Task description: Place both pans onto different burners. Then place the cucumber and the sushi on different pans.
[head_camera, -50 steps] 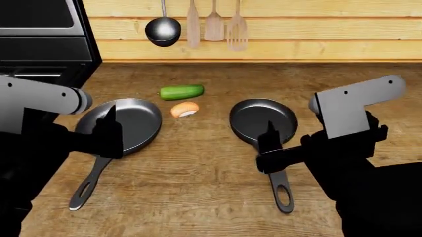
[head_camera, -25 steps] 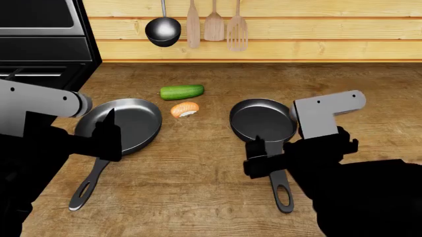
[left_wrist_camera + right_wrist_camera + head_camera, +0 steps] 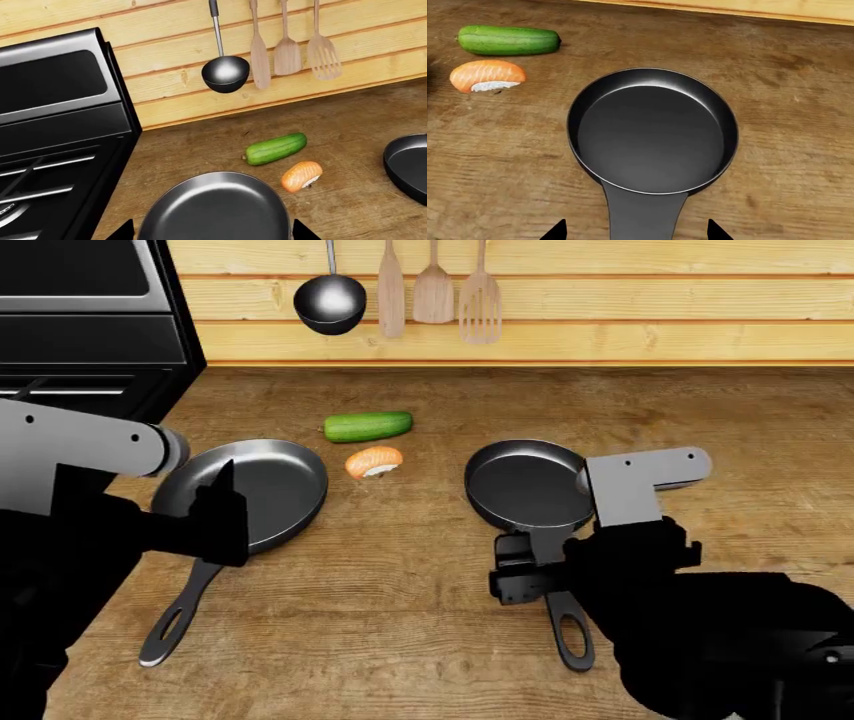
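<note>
On the wooden counter (image 3: 400,570) both pans sit off the stove (image 3: 53,125). My right gripper (image 3: 635,231) has its jaws spread astride the right pan (image 3: 530,485) handle; my left gripper (image 3: 212,234) is spread over the left pan (image 3: 254,490). Cucumber (image 3: 368,426) and sushi (image 3: 374,461) lie between the pans

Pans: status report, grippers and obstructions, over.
Both grippers open: left over left pan, right straddling right pan handle. Both pans on counter, empty. Cucumber, sushi between them, clear.
</note>
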Available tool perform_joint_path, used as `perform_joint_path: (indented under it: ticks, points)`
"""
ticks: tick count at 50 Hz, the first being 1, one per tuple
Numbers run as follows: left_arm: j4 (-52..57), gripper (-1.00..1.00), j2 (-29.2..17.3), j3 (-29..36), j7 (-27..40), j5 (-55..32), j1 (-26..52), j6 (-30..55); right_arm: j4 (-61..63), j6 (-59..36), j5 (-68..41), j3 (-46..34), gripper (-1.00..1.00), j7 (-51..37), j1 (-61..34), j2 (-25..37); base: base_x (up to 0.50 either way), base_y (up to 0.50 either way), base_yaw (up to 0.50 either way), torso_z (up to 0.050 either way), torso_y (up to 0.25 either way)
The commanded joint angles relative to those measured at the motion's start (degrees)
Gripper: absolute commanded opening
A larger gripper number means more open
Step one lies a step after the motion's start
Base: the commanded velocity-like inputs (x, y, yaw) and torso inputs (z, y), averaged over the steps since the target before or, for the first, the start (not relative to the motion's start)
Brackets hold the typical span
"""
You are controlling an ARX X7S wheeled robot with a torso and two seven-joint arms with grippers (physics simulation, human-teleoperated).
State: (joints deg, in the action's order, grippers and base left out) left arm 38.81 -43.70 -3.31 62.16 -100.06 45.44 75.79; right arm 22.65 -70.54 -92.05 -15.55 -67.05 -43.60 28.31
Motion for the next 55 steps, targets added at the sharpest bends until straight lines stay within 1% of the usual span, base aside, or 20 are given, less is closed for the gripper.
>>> perform_joint_path:
  ticks: [1,5,7,10,14,31,32,43,45,46,50,51,55]
  points:
    - [0.1,1.00,-0.2,0.7,-0.1,0.1,0.1,-0.6,-3.1,1.4,4.1,-1.0,1.00,4.2,1.3,-0.4,0.00,0.00,0.00,0.000,0.000]
    - [0.4,1.00,0.1,0.4,-1.2,1.4,-0.9,-0.7,-3.9,1.9,5.6,-1.5,1.00,5.4,1.9,-0.4,0.00,0.00,0.00,0.000,0.000]
    - [-0.6,1.00,-0.4,1.3,0.2,-0.5,0.8,-0.9,-4.2,2.1,6.2,-1.8,1.00,5.8,2.2,-0.5,0.00,0.00,0.00,0.000,0.000]
    - [0.2,1.00,0.1,0.6,-1.5,1.7,-1.1,-1.0,-4.5,2.3,6.9,-2.2,1.00,6.5,2.6,-0.5,0.00,0.00,0.00,0.000,0.000]
    - [0.5,1.00,0.1,0.4,-2.2,2.6,-1.7,-1.2,-4.9,2.6,7.7,-2.8,1.00,7.3,3.0,-0.7,0.00,0.00,0.00,0.000,0.000]
    - [0.6,1.00,0.1,0.7,-3.5,4.0,-2.7,-2.0,-7.0,3.8,9.4,-4.3,1.00,9.6,4.3,-1.1,0.00,0.00,0.00,0.000,0.000]
    - [0.7,1.00,0.1,0.7,-3.7,4.2,-2.9,-2.0,-7.1,3.8,9.3,-4.2,-1.00,9.4,4.4,-1.1,0.00,0.00,0.00,0.000,0.000]
    - [0.7,1.00,0.0,0.9,-4.0,4.6,-3.2,-2.6,-6.6,3.9,7.3,-3.5,-1.00,7.7,4.7,-0.7,0.00,0.00,0.00,0.000,0.000]
    - [0.1,1.00,-0.4,1.4,-2.7,2.8,-2.0,-2.7,-6.2,3.9,6.7,-3.2,-1.00,7.3,4.6,-0.5,0.00,0.00,0.00,0.000,0.000]
    - [0.4,1.00,-0.3,1.2,-3.2,3.5,-2.6,-2.7,-5.8,3.9,6.2,-3.0,-1.00,6.9,4.5,-0.4,0.00,0.00,0.00,0.000,0.000]
    - [0.8,1.00,-0.2,1.1,-4.0,4.7,-3.5,-2.9,-3.0,3.5,3.3,-1.7,-1.00,4.3,3.0,0.4,0.00,0.00,0.00,0.000,0.000]
    - [0.4,1.00,-0.4,1.4,-3.3,3.7,-2.6,-2.9,-2.3,3.4,2.5,-1.4,-1.00,3.6,2.5,0.6,0.00,0.00,0.00,0.000,0.000]
    - [0.9,1.00,-0.3,1.1,-4.0,4.6,-3.7,-3.2,0.9,2.9,-2.5,0.1,-1.00,-0.6,0.1,2.0,0.00,0.00,0.00,0.000,0.000]
